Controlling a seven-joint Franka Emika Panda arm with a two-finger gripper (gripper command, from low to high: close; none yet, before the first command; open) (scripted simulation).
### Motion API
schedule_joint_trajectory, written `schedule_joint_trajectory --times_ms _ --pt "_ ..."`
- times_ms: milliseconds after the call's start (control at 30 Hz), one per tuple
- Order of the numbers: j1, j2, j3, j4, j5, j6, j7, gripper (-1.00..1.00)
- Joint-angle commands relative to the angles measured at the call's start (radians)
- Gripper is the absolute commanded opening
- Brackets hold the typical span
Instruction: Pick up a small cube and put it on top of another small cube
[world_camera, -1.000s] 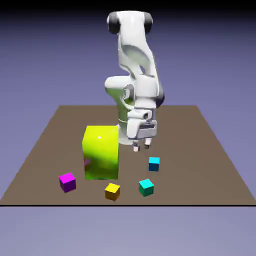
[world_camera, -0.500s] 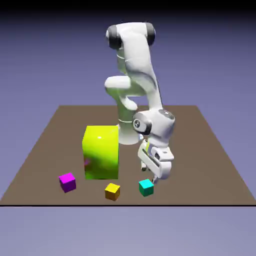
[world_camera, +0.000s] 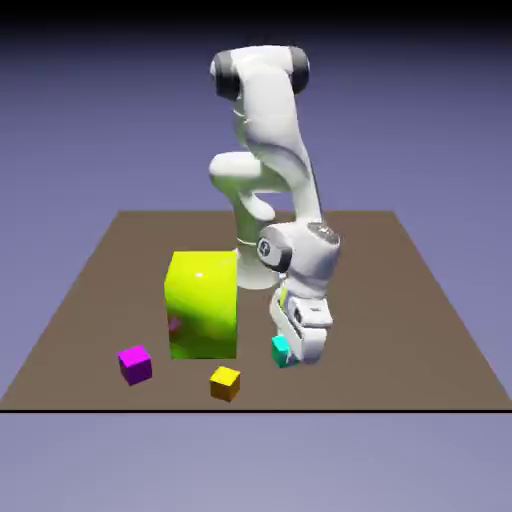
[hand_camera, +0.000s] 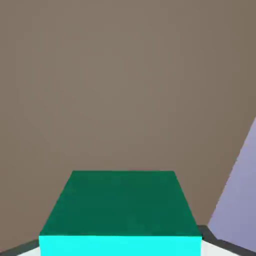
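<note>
Teal cube (world_camera: 280, 349) (mostly hidden behind gripper (world_camera: 296, 352))

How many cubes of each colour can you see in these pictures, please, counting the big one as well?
Teal small cube: 1, between the fingers
Magenta small cube: 1
Yellow-orange small cube: 1
Lime-green large cube: 1
Total: 4 cubes in view; the arm may hide more.
</note>
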Motion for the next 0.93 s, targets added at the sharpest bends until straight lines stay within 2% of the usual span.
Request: schedule_joint_trajectory --times_ms 0,600,667,800,833,900 --pt "0.005 0.006 -0.036 0.016 0.038 -0.021 0.033 -1.00" --pt "0.100 0.108 -0.689 0.294 0.733 -0.406 0.612 -1.00" --pt "0.100 0.109 -0.695 0.297 0.739 -0.410 0.618 -1.00" --pt "0.049 0.229 -0.626 0.256 0.827 -0.263 0.562 -1.00" --pt "0.049 0.229 -0.626 0.256 0.827 -0.263 0.562 1.00" --pt "0.064 0.193 -0.647 0.268 0.801 -0.307 0.579 1.00"
